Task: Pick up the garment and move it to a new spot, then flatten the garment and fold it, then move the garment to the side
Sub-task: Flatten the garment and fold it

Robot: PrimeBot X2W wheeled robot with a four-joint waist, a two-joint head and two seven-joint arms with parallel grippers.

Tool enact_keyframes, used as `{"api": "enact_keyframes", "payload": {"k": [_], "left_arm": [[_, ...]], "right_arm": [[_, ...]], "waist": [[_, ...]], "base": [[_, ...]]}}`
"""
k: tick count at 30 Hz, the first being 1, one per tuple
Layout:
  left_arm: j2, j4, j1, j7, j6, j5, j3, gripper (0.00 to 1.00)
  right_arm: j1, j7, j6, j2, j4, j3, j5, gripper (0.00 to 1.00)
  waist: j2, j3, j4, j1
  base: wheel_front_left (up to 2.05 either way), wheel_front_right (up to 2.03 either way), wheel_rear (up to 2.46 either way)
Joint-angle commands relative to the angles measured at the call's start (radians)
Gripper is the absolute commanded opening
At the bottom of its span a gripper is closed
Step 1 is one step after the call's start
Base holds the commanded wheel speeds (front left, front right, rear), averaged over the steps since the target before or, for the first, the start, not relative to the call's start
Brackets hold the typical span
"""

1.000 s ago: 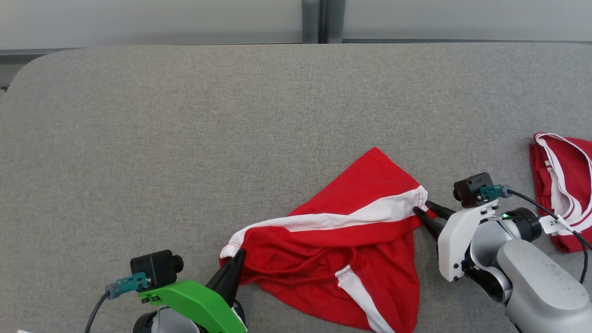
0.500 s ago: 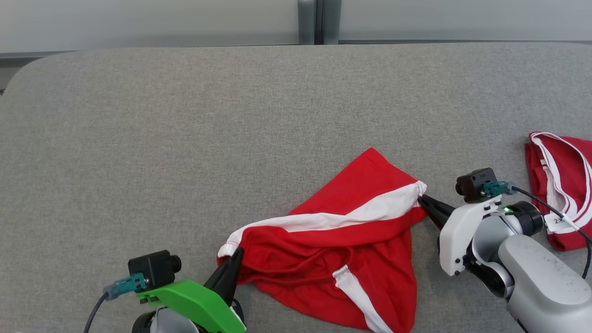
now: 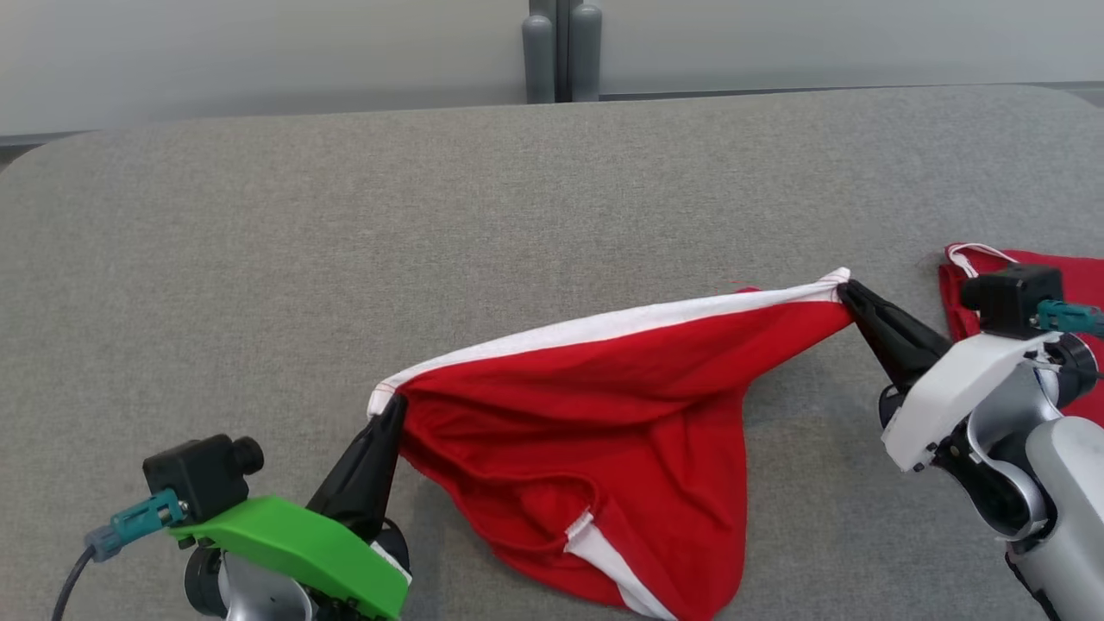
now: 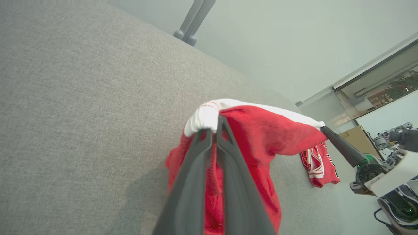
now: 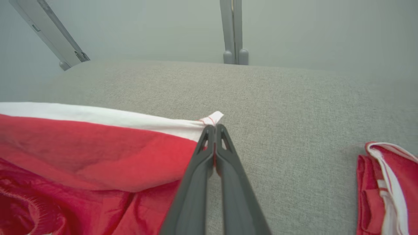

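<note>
Head view: your left gripper (image 3: pixel 395 405) and right gripper (image 3: pixel 845 291) each pinch a white-band corner of the garment (image 3: pixel 604 414); soft and light, it sags between them, so corners suit.

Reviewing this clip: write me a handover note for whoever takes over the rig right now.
Hands: the left hand is shut on the red garment at one end of its white band; the right hand is shut on the other end.
Things: the band is stretched between the hands over the grey table, with red cloth sagging below. A second red garment lies at the table's right.
Done: garment gripped at both ends.
Left: set it at a new spot, flatten, fold, move aside.
</note>
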Motion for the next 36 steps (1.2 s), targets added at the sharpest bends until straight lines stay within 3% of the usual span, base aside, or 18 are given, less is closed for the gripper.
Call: {"api": "enact_keyframes", "payload": {"k": [1,14,20,27,30,33,36], "left_arm": [[0.007,-0.014,-0.005,0.001,0.002,-0.005,0.006,0.00],[0.055,-0.293,0.037,0.048,0.012,-0.027,0.028,0.00],[0.115,-0.399,-0.036,0.130,0.010,-0.046,0.056,0.00],[0.182,-0.267,-0.360,0.268,-0.027,-0.099,0.093,0.00],[0.208,-0.109,-0.591,0.318,-0.048,-0.072,0.095,0.00],[0.207,0.069,-0.835,0.325,-0.069,-0.021,0.080,0.00],[0.161,0.269,-1.062,0.234,-0.112,0.040,0.069,0.00]], "right_arm": [[0.023,0.004,-0.002,0.002,-0.022,-0.016,0.007,0.00],[0.266,0.070,-0.001,0.090,-0.548,-0.344,0.107,0.00],[0.235,0.150,-0.001,0.092,-0.698,-0.462,0.154,0.00],[-0.061,0.232,-0.001,0.077,-0.595,-0.422,0.128,0.00],[-0.300,0.261,-0.001,0.099,-0.459,-0.410,0.055,0.00],[-0.558,0.272,-0.002,0.177,-0.284,-0.402,-0.040,0.00],[-0.798,0.223,-0.002,0.254,-0.101,-0.403,-0.156,0.00]], "waist": [[0.0000,-0.007,-0.016,0.0000],[0.0000,-0.005,-0.092,0.0000],[0.0000,0.069,-0.109,0.0000],[0.0000,0.227,-0.078,0.0000],[0.0000,0.301,-0.064,0.0000],[0.0000,0.376,-0.056,0.0000],[0.0000,0.426,-0.050,0.0000]], "base": [[0.00,0.00,0.00],[0.00,0.00,0.00],[0.00,0.00,0.00],[0.00,0.00,0.00],[0.00,0.00,0.00],[0.00,0.00,0.00],[0.00,0.00,0.00]]}}
